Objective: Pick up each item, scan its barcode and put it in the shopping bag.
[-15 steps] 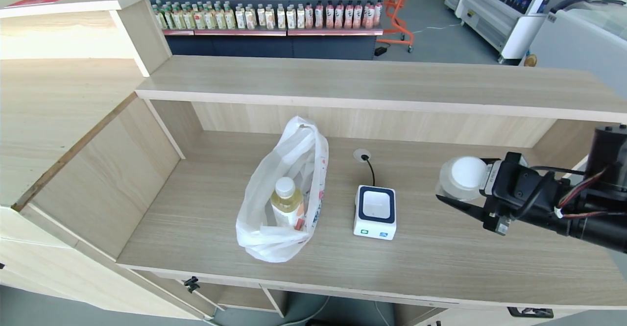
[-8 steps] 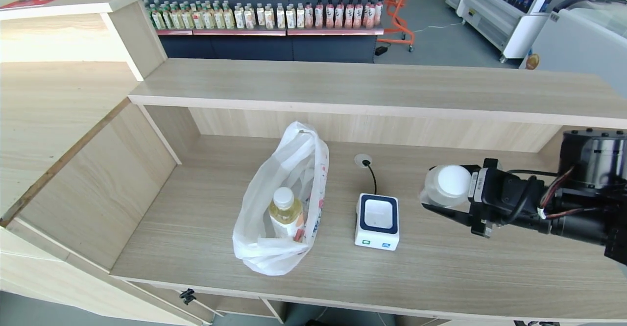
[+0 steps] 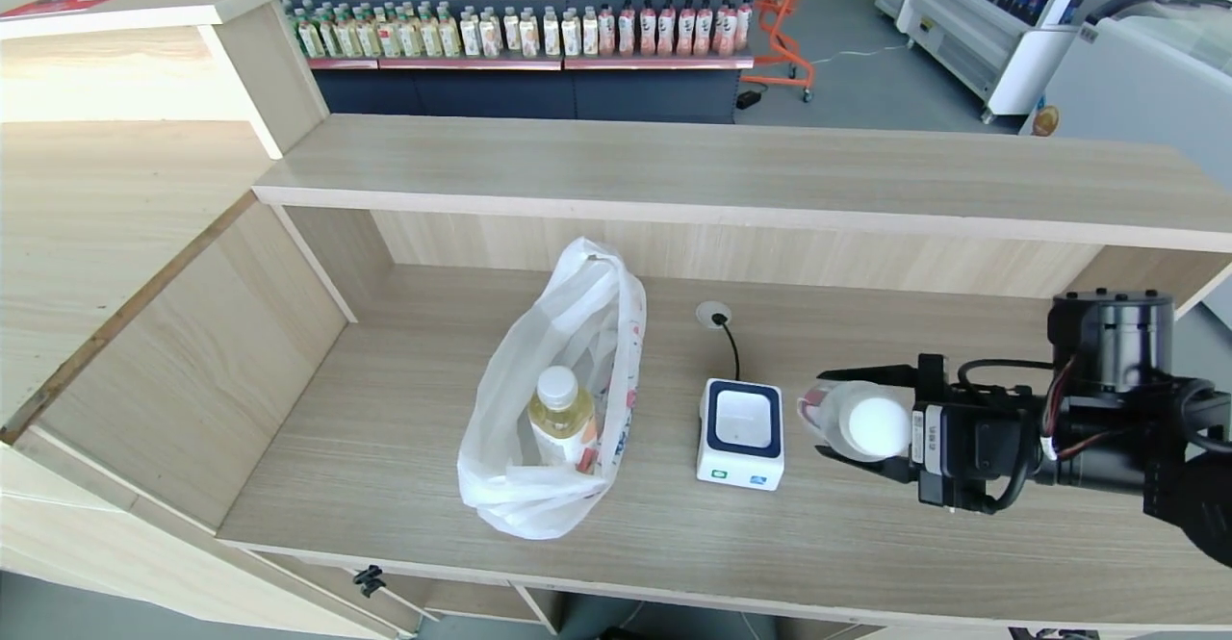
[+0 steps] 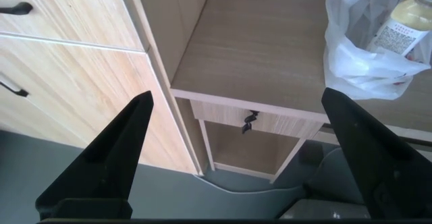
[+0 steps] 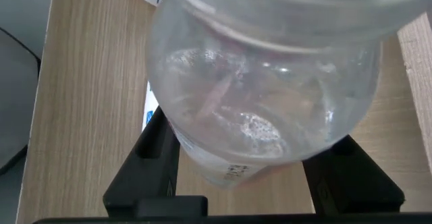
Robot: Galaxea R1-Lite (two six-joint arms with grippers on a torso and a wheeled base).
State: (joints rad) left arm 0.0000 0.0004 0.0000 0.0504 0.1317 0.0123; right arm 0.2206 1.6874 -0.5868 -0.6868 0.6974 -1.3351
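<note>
A clear plastic bottle (image 3: pixel 830 409) with a white cap is pinched, tilted, between the fingers of the right gripper (image 3: pixel 832 417) and held above the counter (image 3: pixel 866 534) just beside the scanner (image 3: pixel 740 421). The left gripper (image 4: pixel 236 96) is spread wide.

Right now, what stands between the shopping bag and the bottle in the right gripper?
The head view shows the scanner there, sitting on the counter, close beside the bottle.
</note>
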